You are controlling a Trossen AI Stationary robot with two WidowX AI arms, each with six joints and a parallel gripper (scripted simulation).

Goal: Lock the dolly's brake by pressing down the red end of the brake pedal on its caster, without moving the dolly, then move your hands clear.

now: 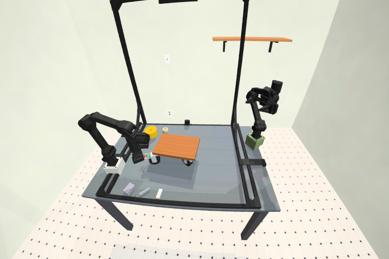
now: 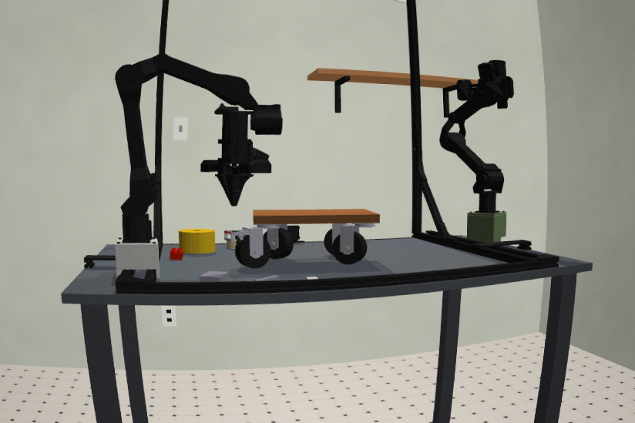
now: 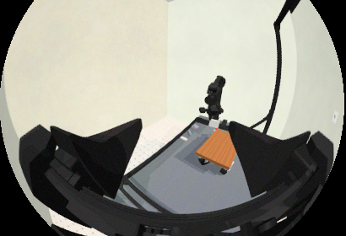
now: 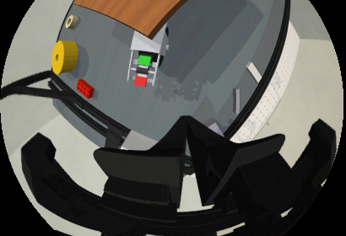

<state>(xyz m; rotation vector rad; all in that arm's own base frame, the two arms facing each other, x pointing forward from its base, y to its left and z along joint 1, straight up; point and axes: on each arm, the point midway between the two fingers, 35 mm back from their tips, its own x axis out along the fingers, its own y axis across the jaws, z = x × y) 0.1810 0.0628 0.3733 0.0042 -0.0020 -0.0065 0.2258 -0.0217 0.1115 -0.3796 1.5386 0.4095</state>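
Note:
The dolly [image 1: 176,146] has an orange wooden deck on black casters and stands mid-table. Its brake pedal sticks out from the near-left caster, with a red end [image 1: 144,156] and a green end [image 1: 148,155]. The right wrist view shows the red end [image 4: 139,81] outermost, beyond the green end [image 4: 145,61]. My right gripper [image 2: 234,200] is shut and empty. It points straight down and hangs a short way above the pedal, not touching it. My left gripper [image 2: 454,95] is open and empty, raised high at the far side, away from the dolly [image 3: 218,151].
A yellow cylinder [image 1: 151,131], a small ring [image 1: 165,129] and a red brick [image 2: 176,253] lie behind the pedal side. Two grey blocks [image 1: 129,188] [image 1: 144,191] and a white one [image 1: 159,193] lie near the front edge. A black frame surrounds the table.

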